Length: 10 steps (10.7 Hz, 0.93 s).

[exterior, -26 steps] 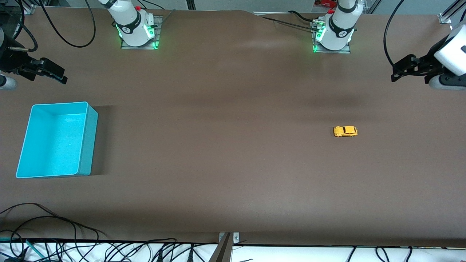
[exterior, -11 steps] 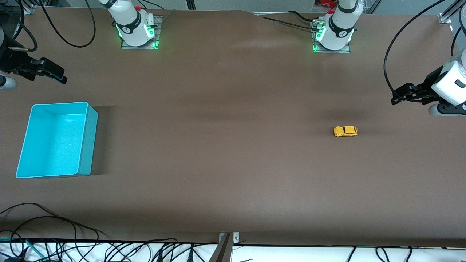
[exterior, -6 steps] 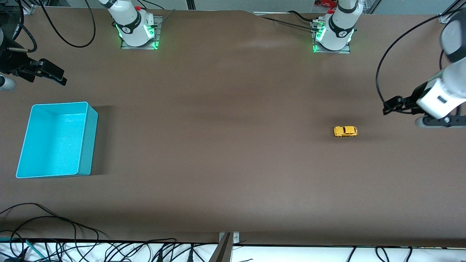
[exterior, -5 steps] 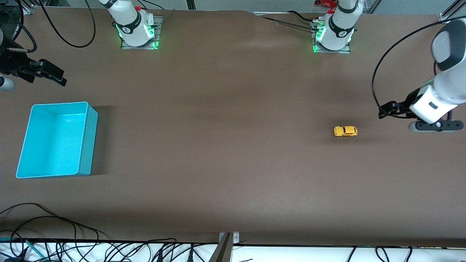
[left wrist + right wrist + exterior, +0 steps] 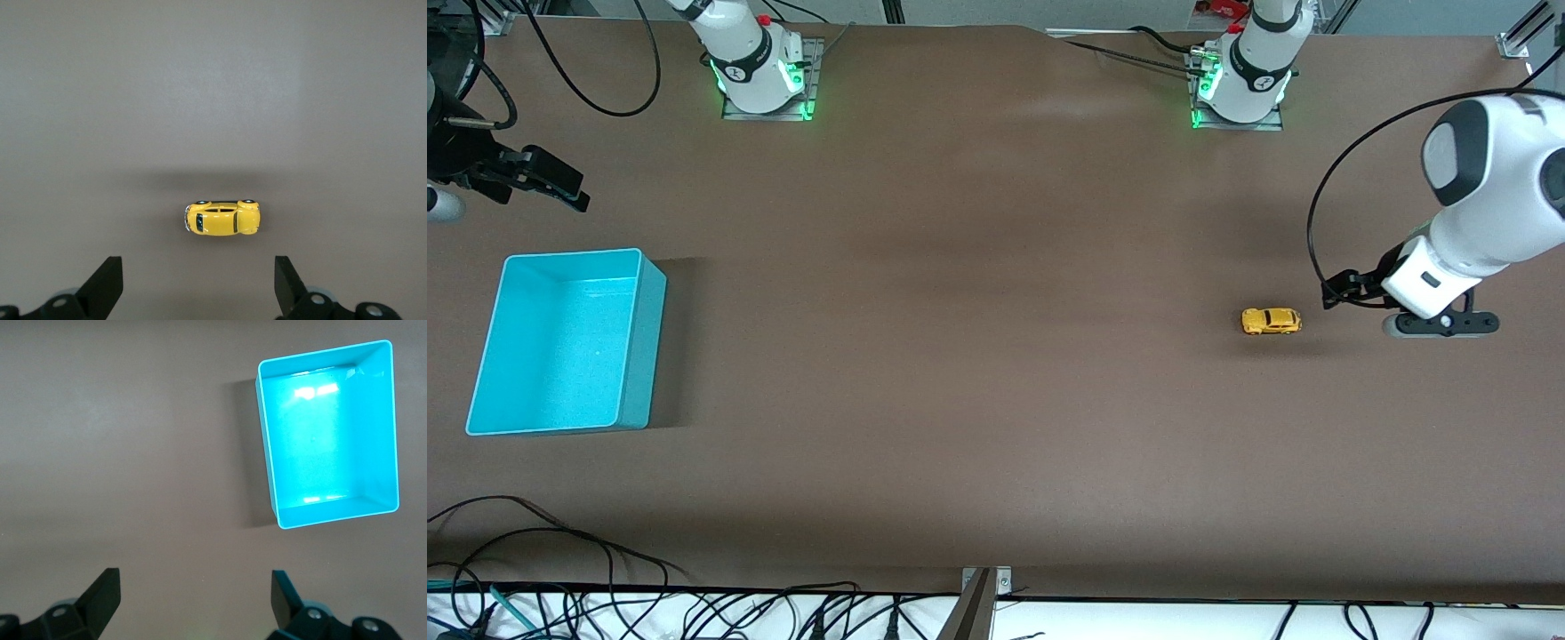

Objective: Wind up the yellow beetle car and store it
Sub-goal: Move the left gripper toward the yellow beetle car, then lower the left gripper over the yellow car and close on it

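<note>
Tabletop (image 5: 978, 373) first: brown, wide, mostly bare around everything. Turquoise bin (image 5: 560, 347) sits toward the right arm's end of the tabletop, empty, open side up, well apart from the car. Yellow beetle car (image 5: 1271, 321) is the landmark: on its wheels on the tabletop, toward the left arm's end, nothing touching it, lying lengthwise along the tabletop.

Left tool (image 5: 1336, 292) hangs just beside the car, on the side toward the left arm's end, fingers spread wide, holding nothing; in the left wrist view the car (image 5: 221, 218) shows ahead of the tool (image 5: 193, 293), not yet between the fingers. Right tool (image 5: 560, 185) waits over the tabletop near the bin, far from the car, also spread wide and empty.

Step in hand looks like the reach for the car. To do it well: centre the tool over the car body, line the fingers across its narrow sides rather than nose-to-tail, come down low enough to catch the body above the wheels, close gently since the car is tiny and rolls easily. A skewed touch could push it away.

Room: plenty of open tabletop on all sides of the car for a pull-back to wind it, and for the long carry from the car to the bin. No edge close to the car.
</note>
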Tool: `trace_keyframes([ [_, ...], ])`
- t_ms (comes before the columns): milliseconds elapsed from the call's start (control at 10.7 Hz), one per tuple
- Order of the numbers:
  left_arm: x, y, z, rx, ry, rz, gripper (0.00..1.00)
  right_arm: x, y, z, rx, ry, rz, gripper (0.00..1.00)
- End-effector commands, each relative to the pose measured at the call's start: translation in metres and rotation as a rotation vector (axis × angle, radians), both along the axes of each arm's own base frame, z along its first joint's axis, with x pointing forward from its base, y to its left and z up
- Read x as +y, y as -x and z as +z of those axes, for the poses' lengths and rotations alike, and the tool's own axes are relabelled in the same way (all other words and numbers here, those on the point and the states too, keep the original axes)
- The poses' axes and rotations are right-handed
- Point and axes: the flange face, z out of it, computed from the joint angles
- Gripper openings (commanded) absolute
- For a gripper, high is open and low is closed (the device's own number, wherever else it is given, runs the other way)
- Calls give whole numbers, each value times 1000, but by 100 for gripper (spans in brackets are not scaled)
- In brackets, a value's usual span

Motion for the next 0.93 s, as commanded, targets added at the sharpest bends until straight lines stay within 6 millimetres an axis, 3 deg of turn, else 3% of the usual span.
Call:
trace_keyframes([
  [0, 1, 5, -27, 5, 5, 6, 100, 2, -2, 4, -8, -17, -5, 100],
  [280, -7, 16, -64, 46, 7, -36, 100, 1, -2, 4, -8, -17, -6, 100],
  [560, -5, 30, -103, 22, 34, -460, 100, 1, -2, 4, -9, -17, -8, 100],
  [840, -5, 39, -120, 58, 60, -819, 100, 1, -2, 4, -9, -17, -8, 100],
])
